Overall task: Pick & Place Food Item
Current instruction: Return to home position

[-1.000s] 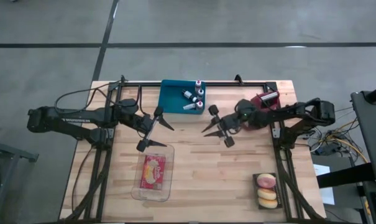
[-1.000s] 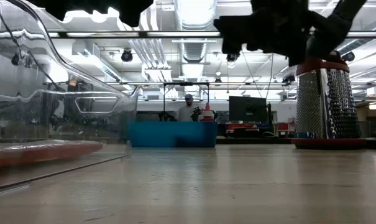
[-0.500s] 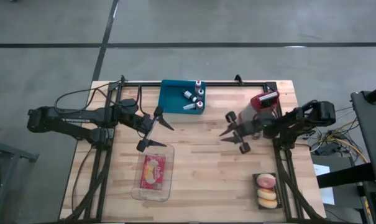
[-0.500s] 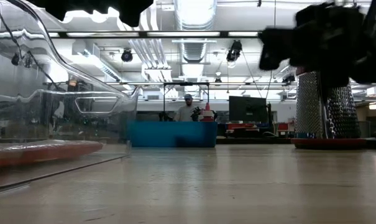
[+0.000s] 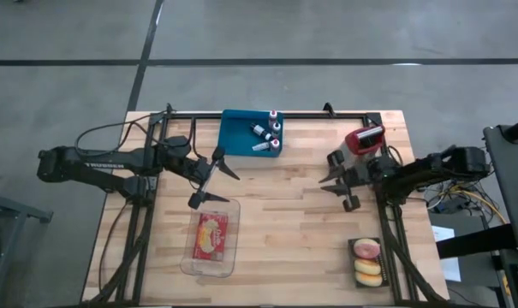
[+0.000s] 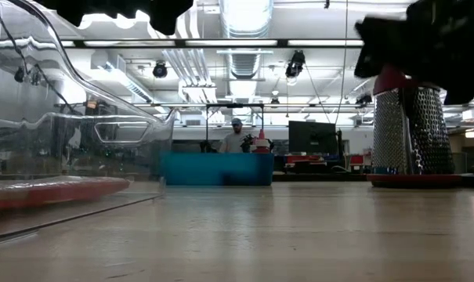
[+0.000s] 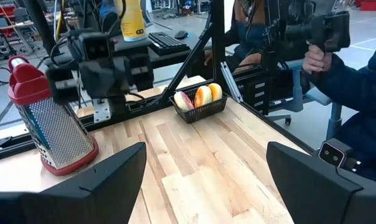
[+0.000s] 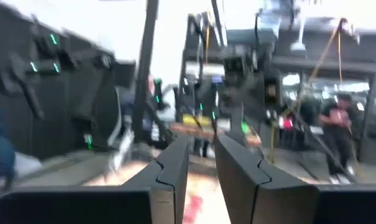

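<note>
— Over at the right edge, beside the red-topped grater (image 5: 364, 139), the right gripper (image 5: 334, 181) has drawn back from mid-table within the last second. Its fingers sit nearly together with only a slit between them, and nothing is in it.
— So the placing is finished?
— I'd judge so. The donuts (image 5: 367, 261) lie in the black bin (image 5: 350, 257) at the near right corner, and the arm looks to be folding home.
— And the left?
— The left gripper (image 5: 216, 177) hasn't budged. It hangs left of centre, fingers spread wide and empty, just beyond the clear container (image 5: 188, 257) that holds a red-and-yellow packet (image 5: 211, 235).
— Anything in the way?
— Only the grater, close by the retreating wrist. The blue bin (image 5: 237, 128) of small bottles (image 5: 263, 133) stands at the far edge, well apart. A person (image 7: 355, 124) sits off the table, beyond the black bin.
</note>
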`<state>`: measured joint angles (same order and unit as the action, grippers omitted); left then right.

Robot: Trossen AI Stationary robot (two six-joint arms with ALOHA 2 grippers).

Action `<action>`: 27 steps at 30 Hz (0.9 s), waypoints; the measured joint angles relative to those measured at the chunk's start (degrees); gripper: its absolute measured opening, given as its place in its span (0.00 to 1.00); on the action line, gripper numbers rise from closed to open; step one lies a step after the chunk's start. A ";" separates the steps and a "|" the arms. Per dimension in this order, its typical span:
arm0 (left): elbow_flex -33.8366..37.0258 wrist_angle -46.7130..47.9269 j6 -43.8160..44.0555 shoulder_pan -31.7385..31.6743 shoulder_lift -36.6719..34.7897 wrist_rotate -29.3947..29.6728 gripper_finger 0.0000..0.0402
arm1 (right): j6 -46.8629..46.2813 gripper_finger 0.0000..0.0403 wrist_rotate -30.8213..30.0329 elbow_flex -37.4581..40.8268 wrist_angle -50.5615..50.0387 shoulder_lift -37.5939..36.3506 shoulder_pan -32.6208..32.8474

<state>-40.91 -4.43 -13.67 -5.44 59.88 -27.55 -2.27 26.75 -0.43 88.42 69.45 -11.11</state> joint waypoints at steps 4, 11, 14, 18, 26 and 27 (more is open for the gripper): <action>0.00 0.28 0.00 -0.02 0.00 0.00 0.85 | -2.23 0.19 5.62 -0.02 -6.97 -7.58 -0.01; 0.00 0.26 0.00 -0.02 0.00 0.00 0.85 | -1.85 0.21 7.75 -0.04 -24.51 -22.80 0.11; 0.00 0.26 0.00 0.00 0.00 0.00 0.85 | -1.62 0.22 7.79 -0.04 -32.62 -28.11 0.12; 0.00 0.25 0.00 -0.02 0.00 0.00 0.85 | 2.84 0.22 7.77 -0.07 -46.31 -35.12 0.09; 0.00 0.25 0.00 -0.01 0.00 -0.01 0.85 | 6.72 0.18 9.17 -0.09 -55.87 -45.51 0.11; 0.00 0.25 0.00 -0.01 0.00 0.00 0.85 | 7.09 0.18 9.17 -0.09 -57.81 -46.65 0.11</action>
<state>-40.91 -4.19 -13.67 -5.45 59.88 -27.55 4.81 35.92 -0.51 30.61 22.80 -11.00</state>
